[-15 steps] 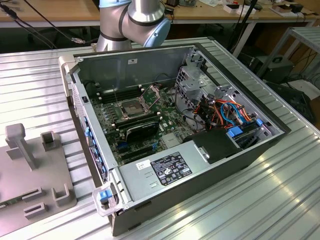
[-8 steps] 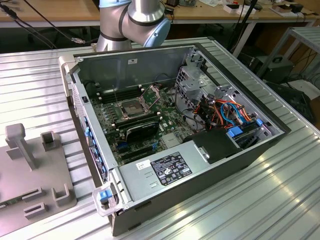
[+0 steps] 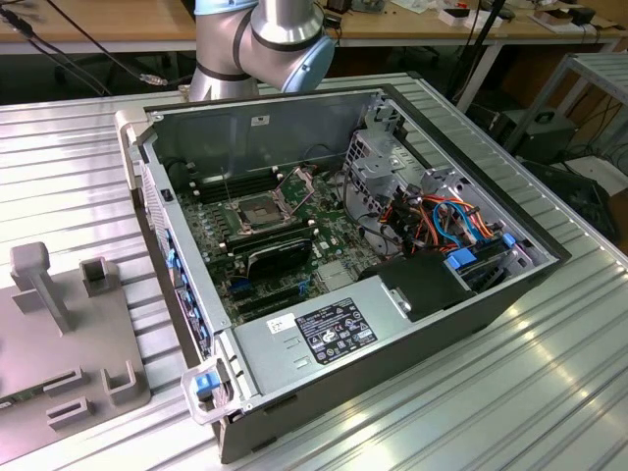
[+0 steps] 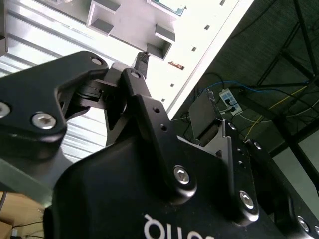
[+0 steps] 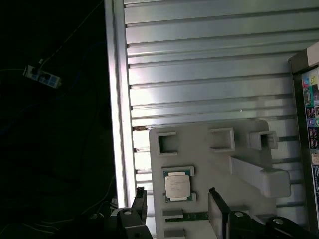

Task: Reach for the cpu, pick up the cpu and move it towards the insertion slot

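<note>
The cpu (image 5: 178, 187) is a small pale silver square lying flat in a pocket of a grey fixture plate (image 5: 209, 159) in the first wrist view. My gripper (image 5: 178, 209) hovers over it, open, with one black finger (image 5: 140, 203) on one side and the other finger (image 5: 217, 210) on the other, apart from the chip. One slim fingertip (image 4: 142, 59) points at the plate in the second wrist view. The insertion slot (image 3: 257, 212), silver-framed with a dark centre, sits on the motherboard inside the open computer case (image 3: 461, 294) in the exterior view.
A tall grey post (image 5: 260, 178) rises from the fixture plate (image 3: 98, 353) close to the cpu pocket. The ribbed metal table edge (image 5: 115, 124) runs beside the plate. Inside the case lie a black block (image 3: 280, 257), a power supply (image 3: 324, 334) and coloured cables (image 3: 451, 221). The arm (image 3: 260, 39) stands behind the case.
</note>
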Controlling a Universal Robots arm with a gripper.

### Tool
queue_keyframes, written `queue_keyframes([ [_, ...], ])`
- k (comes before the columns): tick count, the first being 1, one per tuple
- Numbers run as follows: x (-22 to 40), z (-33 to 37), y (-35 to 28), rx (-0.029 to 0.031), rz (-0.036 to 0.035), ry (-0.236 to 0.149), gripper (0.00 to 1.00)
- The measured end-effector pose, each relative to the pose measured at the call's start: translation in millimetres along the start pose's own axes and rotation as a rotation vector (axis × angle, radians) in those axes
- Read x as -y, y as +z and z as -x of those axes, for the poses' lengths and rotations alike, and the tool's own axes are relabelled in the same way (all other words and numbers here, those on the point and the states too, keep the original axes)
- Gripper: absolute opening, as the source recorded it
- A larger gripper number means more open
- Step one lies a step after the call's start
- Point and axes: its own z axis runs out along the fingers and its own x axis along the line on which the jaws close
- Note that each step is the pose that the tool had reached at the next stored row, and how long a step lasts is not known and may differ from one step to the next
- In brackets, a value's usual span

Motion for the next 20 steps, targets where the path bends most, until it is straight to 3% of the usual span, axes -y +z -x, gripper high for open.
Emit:
queue_keyframes([
  [6, 0.0, 0.0, 0.7, -0.0014, 0.0001, -0.009, 0.6],
  [9, 0.1, -0.1, 1.5, -0.0049, -0.0003, -0.055, 0.6],
  [20, 0.3, 0.0, 5.8, -0.0052, -0.0003, -0.056, 0.6],
])
